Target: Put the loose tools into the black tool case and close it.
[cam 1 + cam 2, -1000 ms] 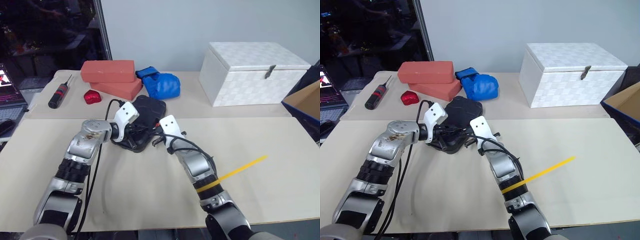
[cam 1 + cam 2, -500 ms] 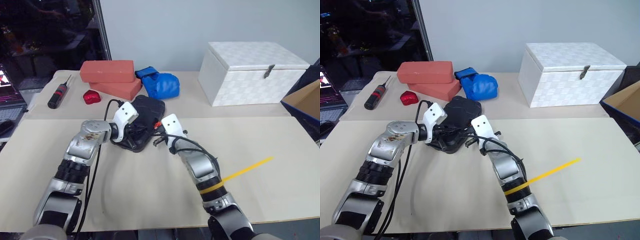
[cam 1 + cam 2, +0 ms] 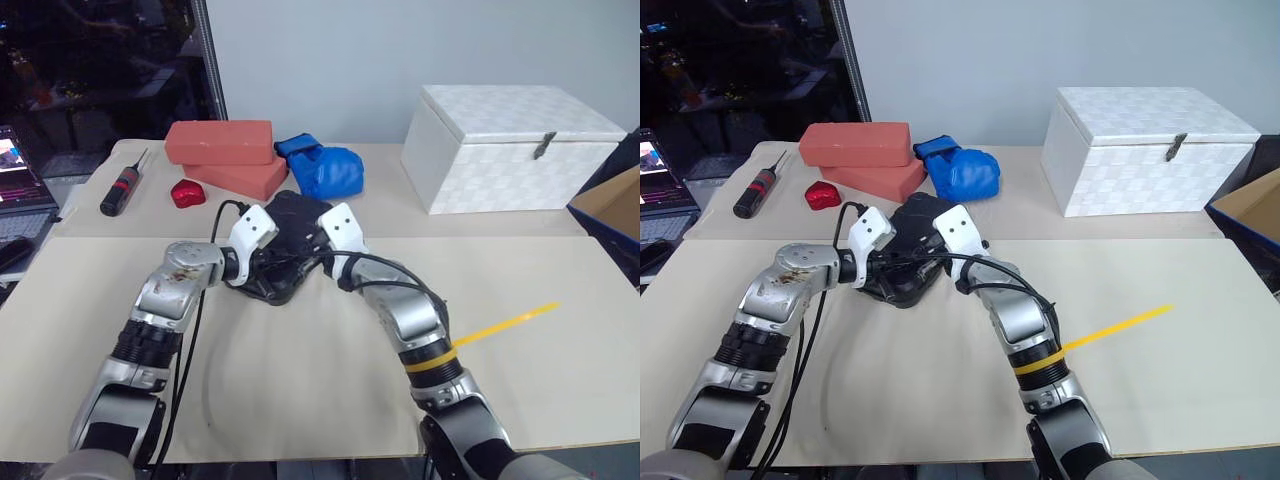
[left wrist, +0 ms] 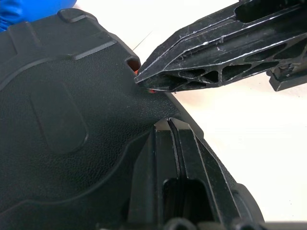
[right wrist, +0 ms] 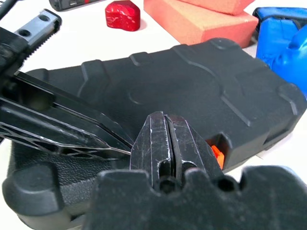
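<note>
Head views first: the black tool case (image 3: 290,245) lies on the tabletop (image 3: 300,380) in front of you, lid down, just ahead of the blue glove (image 3: 325,170) and the red bricks (image 3: 225,155). Your left tool (image 3: 272,262) and right tool (image 3: 318,248) meet over its near edge, both with fingers pressed together and holding nothing. The white box (image 3: 515,145) at the far right stands with its lid shut, contents unseen, and the corner of a cardboard box (image 3: 610,205) shows at the right edge. A black screwdriver with a red band (image 3: 118,190) lies far left beside a small red object (image 3: 186,193); I judge it no part of the job.

Left wrist view: your left tool rests on the textured lid, and the tip of the right tool is raised above the front edge, clear of the orange latch (image 4: 149,89).

Right wrist view: the right tool's closed fingers sit just above the latch recess, with the left tool lying across the lid beside them. The lid seam looks seated all along, and no orange-handled tools lie loose in sight, so they are likely inside.

Press the latch squarely home with the right tip while the left holds the lid flat; push straight in, since a slanted push may slide the case.
</note>
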